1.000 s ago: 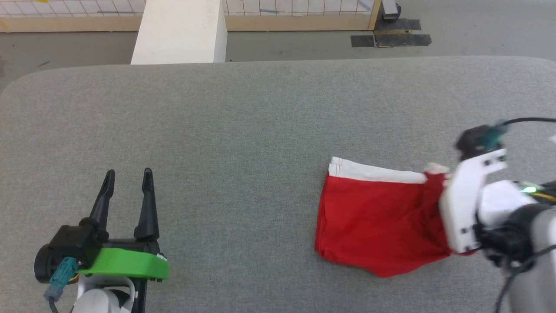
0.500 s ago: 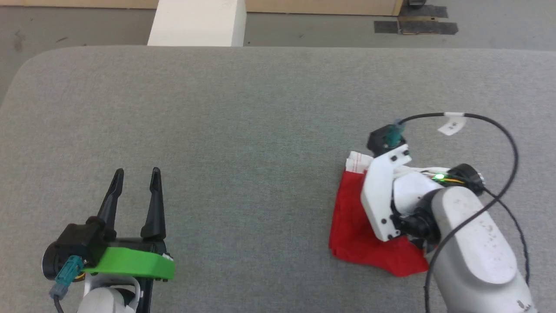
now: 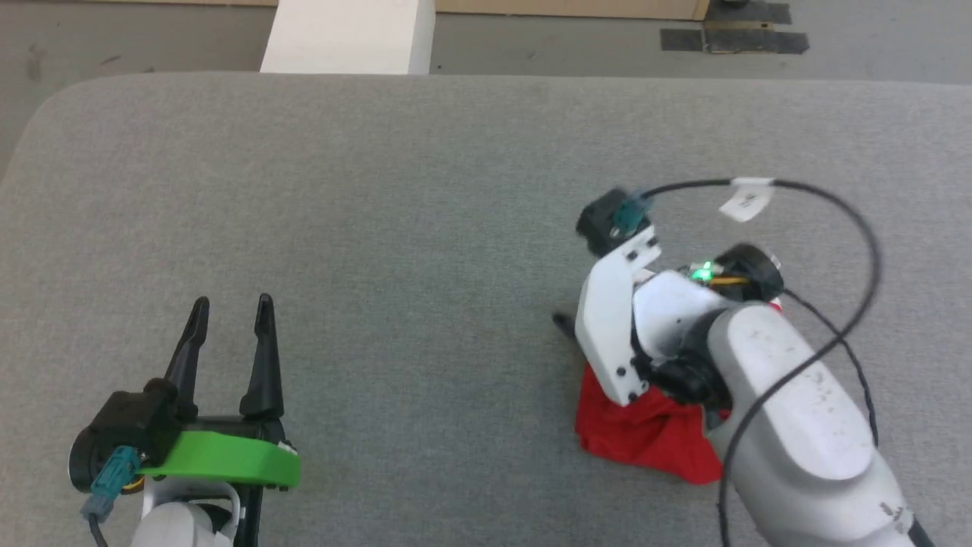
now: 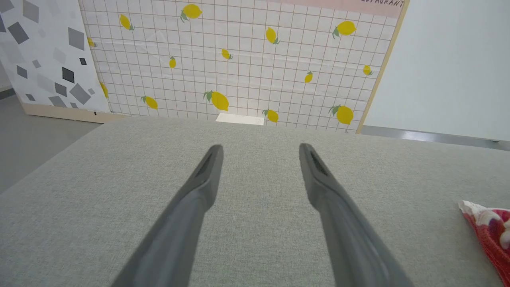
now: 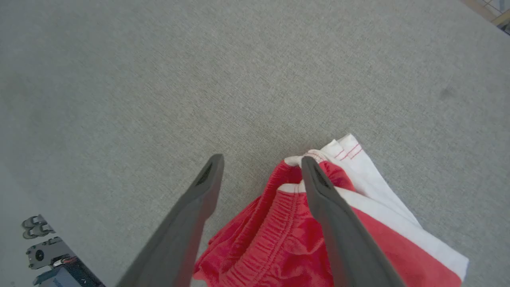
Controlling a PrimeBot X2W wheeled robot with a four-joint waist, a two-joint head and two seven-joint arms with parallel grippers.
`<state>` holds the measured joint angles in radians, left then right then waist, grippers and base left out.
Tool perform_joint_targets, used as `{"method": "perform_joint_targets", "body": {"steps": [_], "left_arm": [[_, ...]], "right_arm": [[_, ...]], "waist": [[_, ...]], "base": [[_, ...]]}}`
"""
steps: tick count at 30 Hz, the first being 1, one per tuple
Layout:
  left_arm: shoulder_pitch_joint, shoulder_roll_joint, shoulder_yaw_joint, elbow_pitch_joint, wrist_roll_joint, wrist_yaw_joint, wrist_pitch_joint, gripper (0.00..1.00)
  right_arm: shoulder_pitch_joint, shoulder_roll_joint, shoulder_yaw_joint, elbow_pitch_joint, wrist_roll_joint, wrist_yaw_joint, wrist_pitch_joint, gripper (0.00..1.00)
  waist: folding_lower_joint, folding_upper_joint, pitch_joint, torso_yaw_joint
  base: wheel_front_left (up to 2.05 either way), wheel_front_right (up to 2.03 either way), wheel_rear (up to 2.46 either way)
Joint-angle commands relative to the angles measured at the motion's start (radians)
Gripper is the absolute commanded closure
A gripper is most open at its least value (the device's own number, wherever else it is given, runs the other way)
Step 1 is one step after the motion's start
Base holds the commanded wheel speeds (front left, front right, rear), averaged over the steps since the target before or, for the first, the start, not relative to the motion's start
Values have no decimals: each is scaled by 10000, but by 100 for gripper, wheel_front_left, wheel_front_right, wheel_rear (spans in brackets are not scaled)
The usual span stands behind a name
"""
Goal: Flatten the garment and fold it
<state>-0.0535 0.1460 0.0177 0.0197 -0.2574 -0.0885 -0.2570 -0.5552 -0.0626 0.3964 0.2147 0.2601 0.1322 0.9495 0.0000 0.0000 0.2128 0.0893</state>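
Table (image 3: pixel 364 175): grey cloth top.
Right arm (image 3: pixel 790 395): has swung in over the table's 4 o'clock sector.
Garment (image 5: pixel 287 239): a second ago it lay wider, pinched at its 3 o'clock edge. It is now doubled over itself at 4 o'clock, gathered waistband up, with white trim toward 1 o'clock in the right wrist view.
Right gripper (image 5: pixel 261 159): was clamped and has now let go, fingers spread over the cloth.
Judgement: first fold laid, but lumpy; needs smoothing.
Left gripper (image 3: pixel 231 304): spread, empty, at 8 o'clock.

Soft matt red cloth garment (image 5: pixel 271 239) (gathered waistband) on a coarse-woven grey tabletop (image 3: pixel 380 190).
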Motion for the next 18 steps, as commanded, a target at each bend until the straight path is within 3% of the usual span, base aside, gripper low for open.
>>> {"method": "perform_joint_targets", "body": {"steps": [1, 5, 10, 18], "left_arm": [[-186, -63, 26, -3, 162, -67, -47, 0], [-201, -27, 67, 16, 226, -103, -47, 0], [-187, 1, 100, 21, 241, -131, -47, 0], [-226, 21, -46, 74, 309, -200, -47, 0]], "right_arm": [[-117, -116, -162, -344, 101, -15, -165, 0], [557, -603, -1432, -1815, 121, -15, -255, 0], [1854, -1017, -2918, -2690, -484, -15, -90, 0], [3268, -553, -3593, -2455, -1197, -15, -313, 0]], "waist": [[0, 0, -140, -170], [0, 0, -323, -502], [0, 0, -392, -749], [0, 0, -282, -827]], "base": [[0, 0, 0], [0, 0, 0], [0, 0, 0], [0, 0, 0]]}}
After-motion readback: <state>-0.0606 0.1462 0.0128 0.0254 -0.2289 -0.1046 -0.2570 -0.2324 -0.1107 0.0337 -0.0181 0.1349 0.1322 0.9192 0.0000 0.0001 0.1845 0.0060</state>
